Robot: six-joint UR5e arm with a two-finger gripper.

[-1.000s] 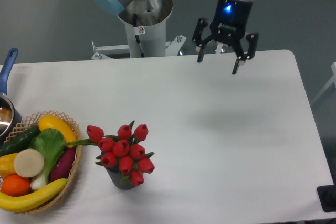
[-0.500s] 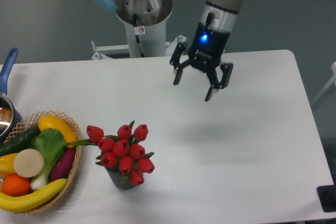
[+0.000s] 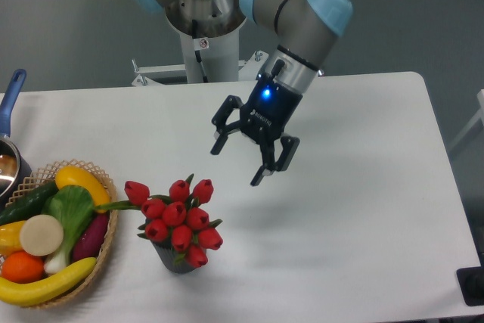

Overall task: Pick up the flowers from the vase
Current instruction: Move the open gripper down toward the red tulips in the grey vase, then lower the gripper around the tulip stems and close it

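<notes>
The flowers (image 3: 176, 217), a bunch of red tulip buds with green leaves, stand in the vase (image 3: 173, 259), a small dark grey cylinder mostly hidden under the blooms, at the table's front left. My gripper (image 3: 237, 163) hangs above the table up and to the right of the bunch, open, with nothing between its fingers. Its nearest fingertip is a short way from the top buds and touches nothing.
A wicker basket (image 3: 104, 251) with a banana, cucumber, leafy vegetable and other produce sits at the front left edge, close beside the flowers. A blue-handled pot (image 3: 9, 141) pokes in at the far left. The robot base (image 3: 204, 43) stands behind the table.
The gripper has swung from the table's back right down and left toward the flowers, staying open. The flowers and basket have not moved.
</notes>
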